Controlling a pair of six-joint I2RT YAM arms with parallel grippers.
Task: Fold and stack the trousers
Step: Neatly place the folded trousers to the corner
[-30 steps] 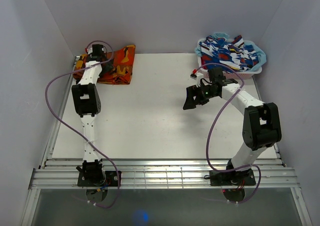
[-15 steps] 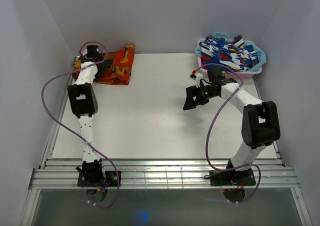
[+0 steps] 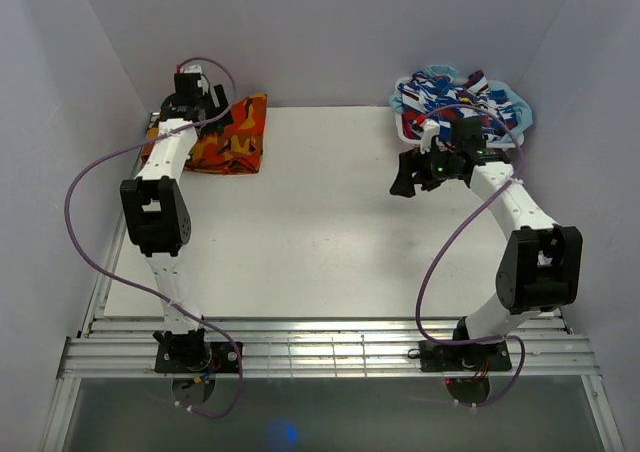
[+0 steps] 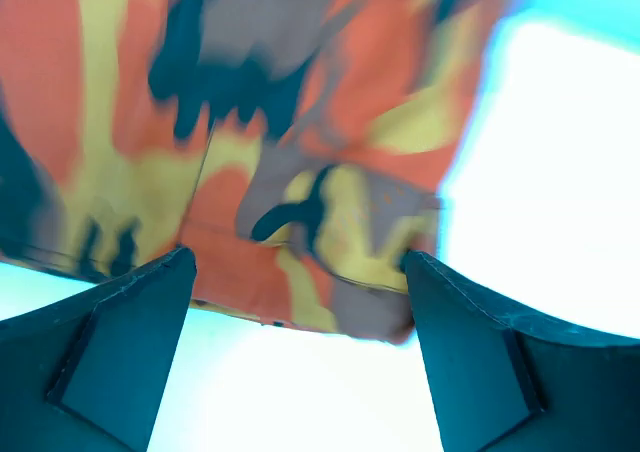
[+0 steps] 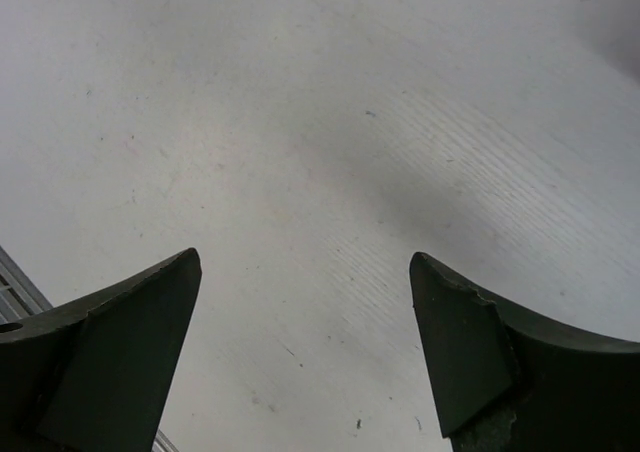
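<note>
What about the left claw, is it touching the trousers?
No. Left wrist view is blurred: the open left claw frames the trousers, but is well clear above them.

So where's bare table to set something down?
The table is bare across the middle and near side, between the trousers far left and the basket far right. Those two far corners are crowded.

Left hand [image 4: 300, 277] has risen above the trousers [image 3: 237, 137]; right hand [image 3: 406, 179] has swung toward the basket [image 3: 507, 143]
</note>
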